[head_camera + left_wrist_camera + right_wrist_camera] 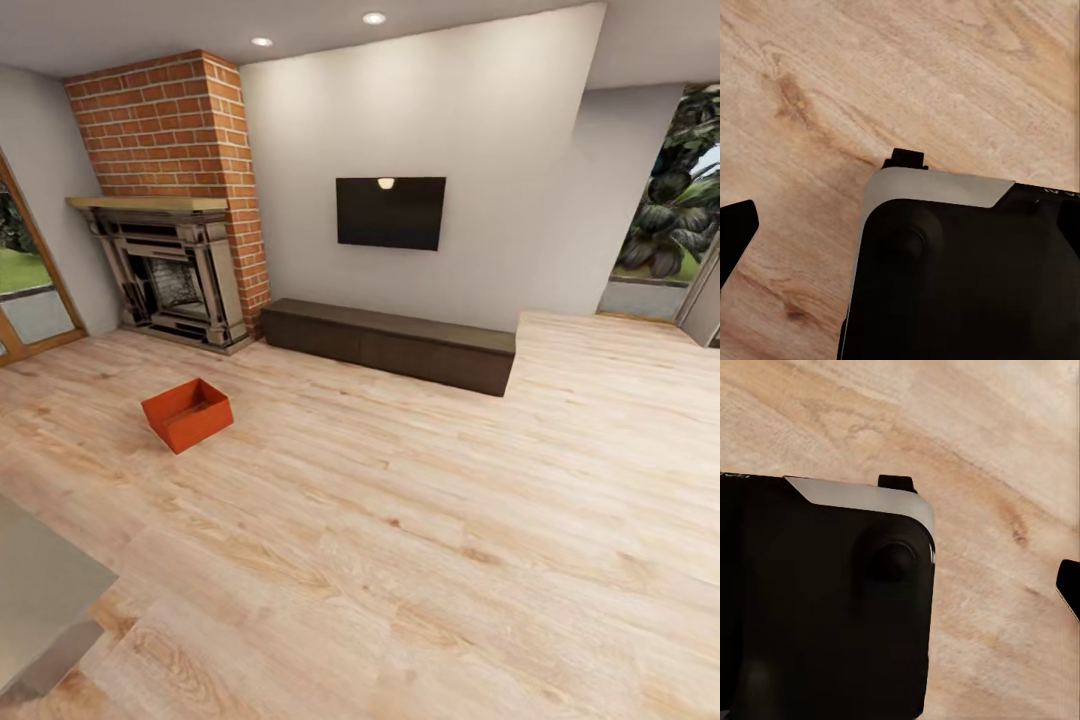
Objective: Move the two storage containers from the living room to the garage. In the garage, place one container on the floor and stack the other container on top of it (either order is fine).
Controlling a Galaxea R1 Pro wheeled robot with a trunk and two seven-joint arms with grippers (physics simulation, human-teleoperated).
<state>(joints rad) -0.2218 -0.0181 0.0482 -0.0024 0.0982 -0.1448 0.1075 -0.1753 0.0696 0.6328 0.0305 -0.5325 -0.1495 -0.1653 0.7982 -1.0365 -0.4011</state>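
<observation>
Sitting on the light wood-plank floor [400, 560] in the left middle of the head view, one orange-red storage container [187, 412] rests open side up, turned diagonally so a corner points toward the lower edge of the frame and its long axis runs from lower left to upper right. It lies well apart from the robot, ahead and leftward, in front of the brick fireplace [175, 200]. That bearing probably favours the left arm. Both wrist views look down past dark robot bodywork at floor planks; whether either claw is released or clenched, I cannot tell.
</observation>
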